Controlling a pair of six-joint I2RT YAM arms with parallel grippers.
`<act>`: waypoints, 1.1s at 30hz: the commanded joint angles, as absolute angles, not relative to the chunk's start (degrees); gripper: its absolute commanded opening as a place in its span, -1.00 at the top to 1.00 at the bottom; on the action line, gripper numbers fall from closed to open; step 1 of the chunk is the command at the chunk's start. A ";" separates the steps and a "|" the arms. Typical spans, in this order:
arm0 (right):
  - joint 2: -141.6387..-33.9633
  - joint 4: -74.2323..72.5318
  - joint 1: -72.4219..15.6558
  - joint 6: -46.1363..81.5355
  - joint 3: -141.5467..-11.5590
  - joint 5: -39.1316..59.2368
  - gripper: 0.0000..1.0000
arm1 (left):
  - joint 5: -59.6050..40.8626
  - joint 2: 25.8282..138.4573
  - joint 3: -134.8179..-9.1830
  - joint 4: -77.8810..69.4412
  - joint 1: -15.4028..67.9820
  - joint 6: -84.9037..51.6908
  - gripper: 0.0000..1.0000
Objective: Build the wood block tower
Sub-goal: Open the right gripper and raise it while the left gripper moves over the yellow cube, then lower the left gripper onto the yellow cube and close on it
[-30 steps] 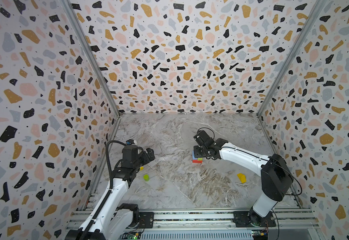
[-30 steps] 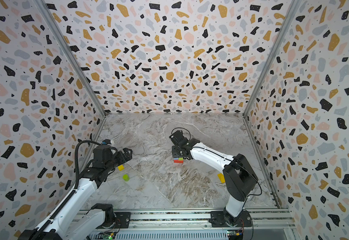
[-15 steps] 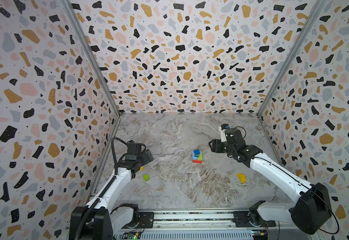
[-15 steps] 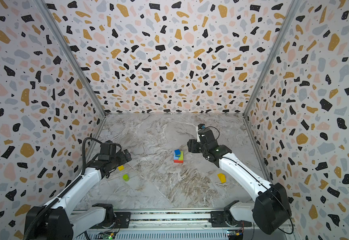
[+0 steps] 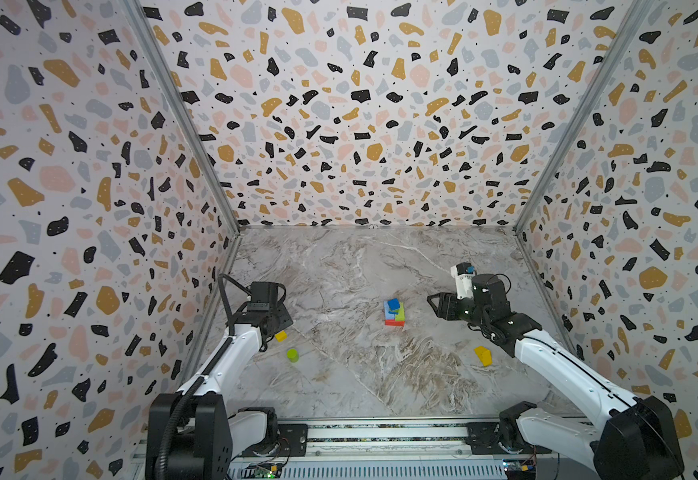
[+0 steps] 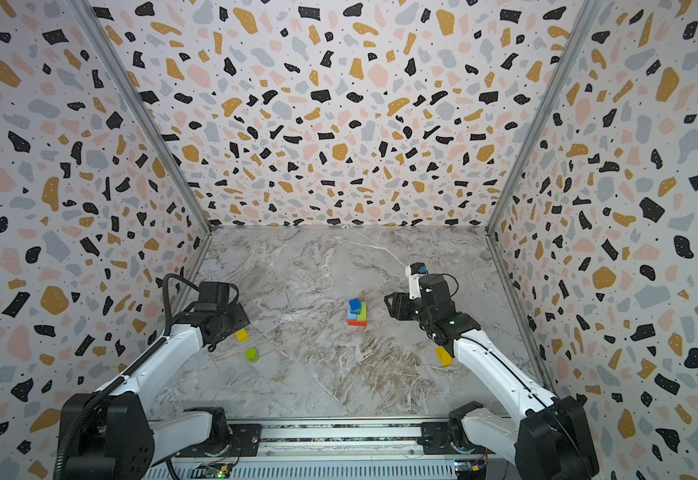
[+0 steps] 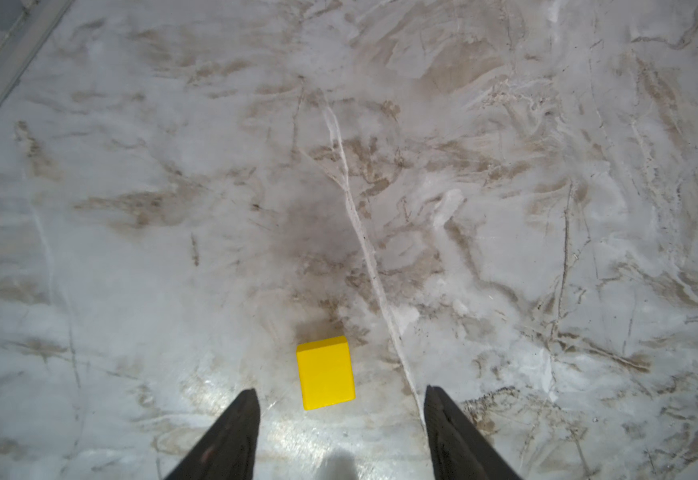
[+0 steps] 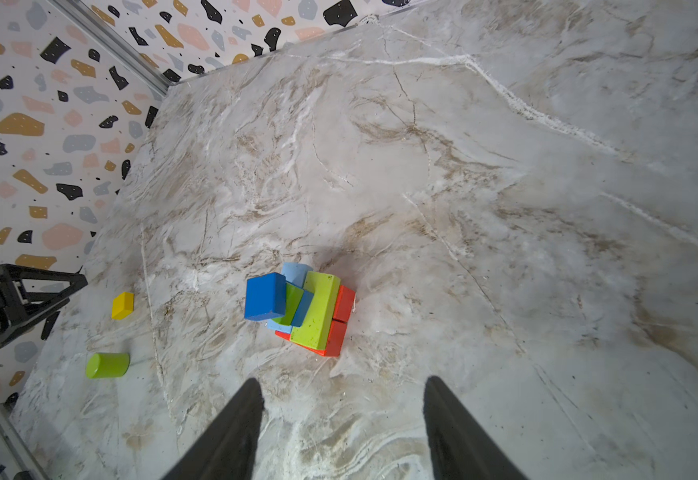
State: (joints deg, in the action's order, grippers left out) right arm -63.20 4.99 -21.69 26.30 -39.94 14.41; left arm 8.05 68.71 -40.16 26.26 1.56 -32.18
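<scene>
Marble bench: carries every item below, walled on three sides. Right gripper: claw spread, nothing between the fingers; a second ago it sat on the tower, and it has since drawn back toward the right edge and now stands apart from the stack. Left gripper: claw spread, nothing pinched; it has come down near the left edge since a second ago, and the wrist view shows its tips either side of the yellow cube, just short of it and not touching. Wood block tower: about mid-bench, now uncovered; red base, pale blue piece and lime bar above, a green piece, and a dark blue cube on top, set askew. Yellow wedge: near the right edge toward the front, place unchanged. Lime cylinder: front left, standing on its end, unchanged. Yellow cube: on the bench just beyond the cylinder, unmoved.
</scene>
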 commanded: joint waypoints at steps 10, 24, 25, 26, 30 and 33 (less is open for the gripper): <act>-61.94 -5.00 -13.67 27.80 -33.56 31.78 -0.72 | 10.99 70.92 -40.44 26.03 1.32 -31.38 0.00; -62.25 -8.50 -13.01 29.45 -31.89 34.45 -0.76 | 11.73 76.80 -38.89 22.53 2.37 -31.42 -0.18; -62.23 -8.66 -13.01 29.44 -31.76 34.47 -0.76 | 11.69 77.10 -38.77 22.31 2.37 -31.39 -0.20; -62.28 -8.80 -13.01 29.44 -31.65 34.45 -0.76 | 11.56 77.39 -38.71 22.09 2.37 -31.38 -0.19; -62.62 -8.89 -13.01 29.53 -31.57 34.38 -0.75 | 11.23 78.80 -38.17 20.83 2.42 -31.38 -0.15; -62.69 -8.96 -13.01 29.53 -31.42 34.32 -0.75 | 11.42 79.77 -38.00 20.27 2.40 -31.38 -0.13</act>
State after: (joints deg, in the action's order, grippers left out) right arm -63.00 -7.75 -13.21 29.34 -31.62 33.71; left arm 10.85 79.22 -38.83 22.09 2.07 -32.12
